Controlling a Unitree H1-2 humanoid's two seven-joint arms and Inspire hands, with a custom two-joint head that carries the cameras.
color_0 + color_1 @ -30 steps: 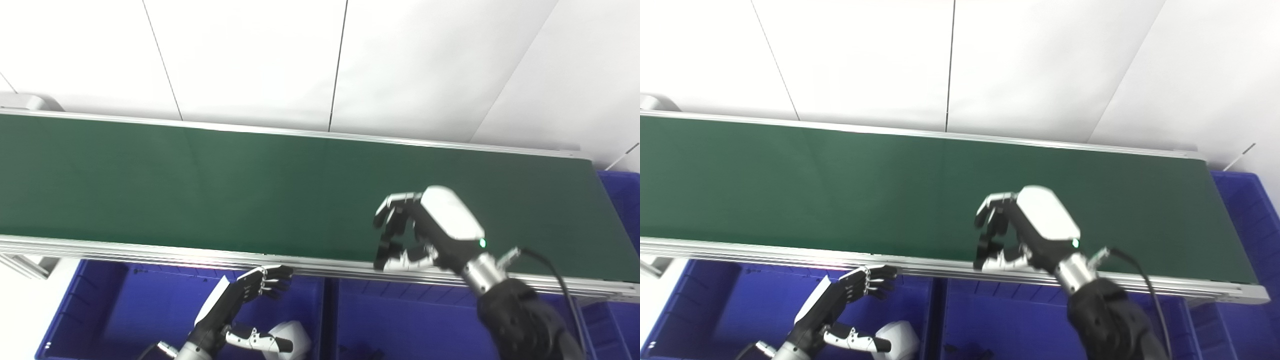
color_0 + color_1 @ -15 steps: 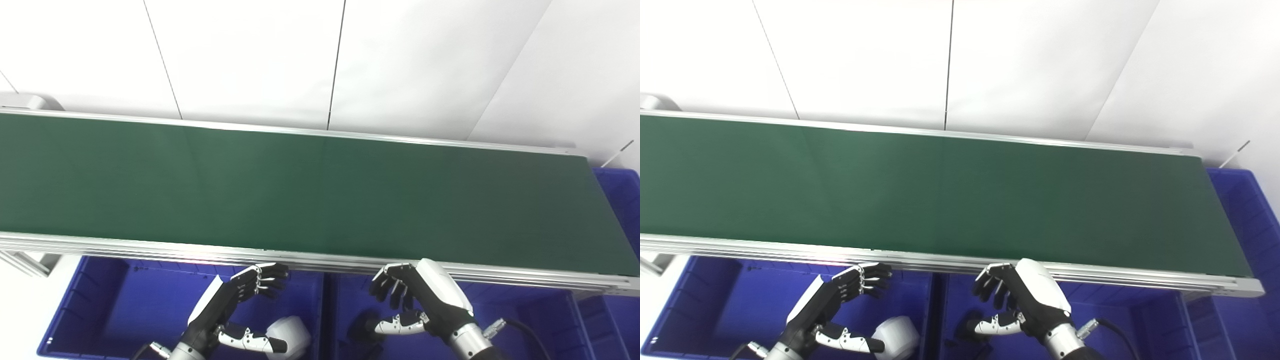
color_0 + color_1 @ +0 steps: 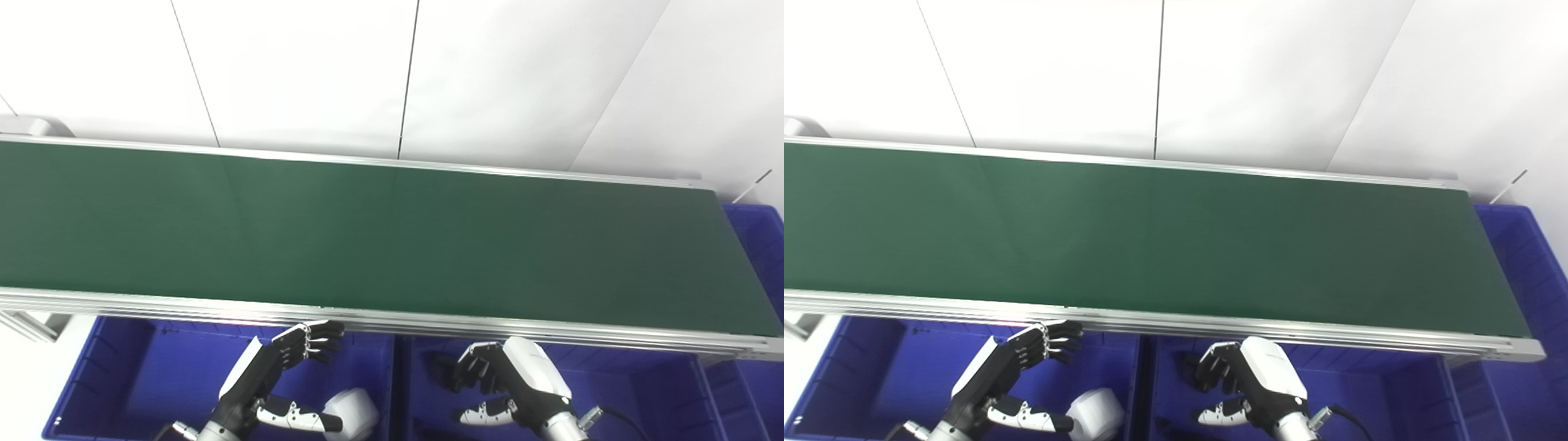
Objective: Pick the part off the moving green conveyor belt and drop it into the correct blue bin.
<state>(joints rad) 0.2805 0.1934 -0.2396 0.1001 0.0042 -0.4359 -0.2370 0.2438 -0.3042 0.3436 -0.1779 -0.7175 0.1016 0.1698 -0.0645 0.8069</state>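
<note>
The green conveyor belt (image 3: 367,233) carries nothing. My right hand (image 3: 520,383) hangs low over the middle blue bin (image 3: 618,392), below the belt's front rail, with fingers and thumb apart and nothing between them. A dark part (image 3: 440,370) shows in that bin just left of the fingers; its shape is unclear. My left hand (image 3: 269,373) is open over the left blue bin (image 3: 122,367). A white rounded part (image 3: 354,411) lies in the left bin beside its thumb.
The belt's aluminium front rail (image 3: 184,306) runs just above both bins. A divider wall (image 3: 398,380) separates the left and middle bins. A third blue bin (image 3: 762,239) stands past the belt's right end. White wall panels are behind.
My right hand came off the belt's front edge and down into the middle bin, and its fingers opened. A dark part now shows in that bin. My left hand barely moved.
</note>
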